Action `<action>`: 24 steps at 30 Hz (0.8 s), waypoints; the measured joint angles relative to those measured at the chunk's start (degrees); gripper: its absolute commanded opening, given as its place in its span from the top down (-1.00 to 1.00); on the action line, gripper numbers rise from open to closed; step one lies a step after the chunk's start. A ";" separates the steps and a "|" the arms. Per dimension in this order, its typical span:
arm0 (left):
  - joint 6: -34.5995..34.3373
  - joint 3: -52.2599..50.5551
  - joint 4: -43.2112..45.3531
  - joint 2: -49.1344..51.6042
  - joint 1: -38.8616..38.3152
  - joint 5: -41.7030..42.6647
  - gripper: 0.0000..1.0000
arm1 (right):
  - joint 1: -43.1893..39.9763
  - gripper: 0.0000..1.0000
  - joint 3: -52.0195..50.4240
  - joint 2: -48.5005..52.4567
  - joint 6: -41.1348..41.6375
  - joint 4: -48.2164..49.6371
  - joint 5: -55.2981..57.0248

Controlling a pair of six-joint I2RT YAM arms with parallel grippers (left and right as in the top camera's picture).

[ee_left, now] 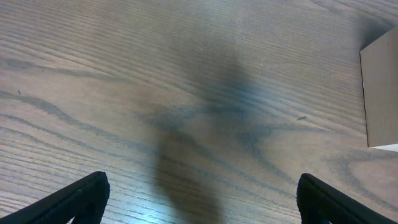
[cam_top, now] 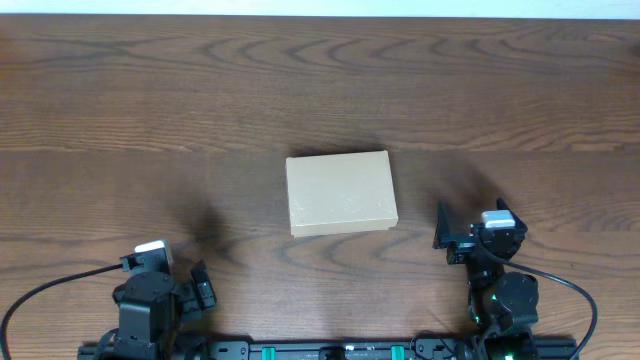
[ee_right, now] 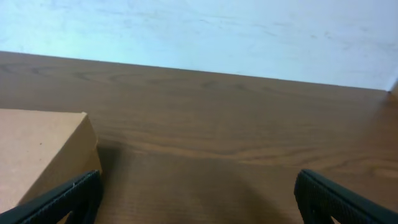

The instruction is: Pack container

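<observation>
The container (cam_top: 340, 193) is a tan cardboard box lying flat with its lid shut in the middle of the wooden table. Its edge shows at the right of the left wrist view (ee_left: 380, 93) and at the lower left of the right wrist view (ee_right: 37, 149). My left gripper (cam_top: 195, 285) is open and empty at the front left, well away from the box; its fingers frame bare wood (ee_left: 199, 199). My right gripper (cam_top: 445, 235) is open and empty just right of the box's front corner; its fingers frame bare wood (ee_right: 196, 199).
The dark wooden table (cam_top: 150, 100) stretches to a pale wall at the back (ee_right: 217, 31). Black cables loop outward from both wrists. No tools or other items show.
</observation>
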 measured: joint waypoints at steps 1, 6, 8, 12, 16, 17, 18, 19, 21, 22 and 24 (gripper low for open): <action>0.02 0.00 0.00 0.00 0.00 0.00 -0.90 | 0.00 -0.99 0.00 0.00 -0.20 0.00 -0.04; 0.00 0.00 0.00 0.00 0.00 0.00 -0.90 | 0.00 -0.98 0.00 0.00 -0.57 0.00 -0.42; 0.02 0.00 0.00 0.00 0.00 0.00 -0.90 | 0.00 -0.99 0.00 0.00 -0.59 0.02 -0.52; 0.00 0.00 0.00 0.00 0.00 0.00 -0.90 | -0.04 -0.99 0.00 0.00 -0.74 0.00 -0.90; 0.00 0.00 0.00 0.00 0.00 0.00 -0.90 | -0.11 -0.98 0.00 0.00 -0.76 0.02 -0.94; 0.00 0.00 0.00 0.00 0.00 0.00 -0.91 | -0.11 -0.98 0.00 0.00 -0.76 0.02 -0.94; 0.02 0.00 0.00 0.00 0.00 -0.02 -0.90 | -0.11 -0.98 0.00 0.00 -0.79 0.02 -0.94; 0.00 0.00 0.00 0.00 0.00 -0.02 -0.90 | -0.11 -0.98 0.00 0.00 -0.79 0.02 -0.94; 0.02 0.00 0.00 0.00 0.00 0.00 -0.90 | -0.11 -0.99 0.00 0.00 -0.83 0.02 -0.94; 0.00 0.00 0.00 0.00 0.00 -0.02 -0.90 | -0.11 -0.99 0.00 0.00 -0.90 0.02 -0.94; 0.00 0.00 0.00 0.00 0.00 0.00 -0.90 | -0.11 -0.99 0.00 0.00 -0.94 0.02 -0.94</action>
